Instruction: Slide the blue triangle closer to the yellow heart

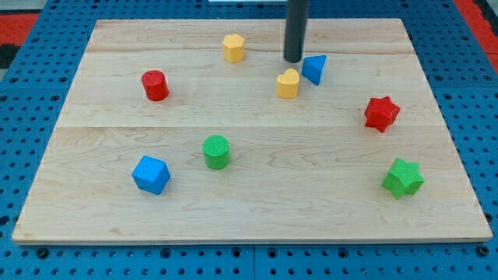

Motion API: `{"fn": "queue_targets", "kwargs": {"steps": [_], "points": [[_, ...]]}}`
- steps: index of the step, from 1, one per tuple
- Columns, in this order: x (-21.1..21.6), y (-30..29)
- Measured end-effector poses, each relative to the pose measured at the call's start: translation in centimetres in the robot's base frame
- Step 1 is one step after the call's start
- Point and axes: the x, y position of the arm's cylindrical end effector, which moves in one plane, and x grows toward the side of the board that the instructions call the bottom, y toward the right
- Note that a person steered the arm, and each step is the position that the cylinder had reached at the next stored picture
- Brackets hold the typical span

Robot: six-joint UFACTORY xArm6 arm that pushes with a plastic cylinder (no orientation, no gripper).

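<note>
The blue triangle (314, 69) lies in the upper middle of the wooden board, just right of the yellow heart (287, 83), with a small gap between them. My tip (293, 60) is down on the board just above the yellow heart and just left of the blue triangle, close to the triangle's left edge. I cannot tell whether it touches it.
A yellow hexagon block (233, 47) sits at upper left of the tip. A red cylinder (156, 85), a green cylinder (217, 152) and a blue cube (150, 174) are on the left half. A red star (381, 113) and a green star (403, 178) are at the right.
</note>
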Motion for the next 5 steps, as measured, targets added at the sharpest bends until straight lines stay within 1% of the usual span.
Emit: {"fn": "queue_targets", "kwargs": {"steps": [1, 2, 3, 5], "points": [[-1.5, 3.4], [0.9, 5.2], [1.3, 4.1], [3.7, 2.7]]}}
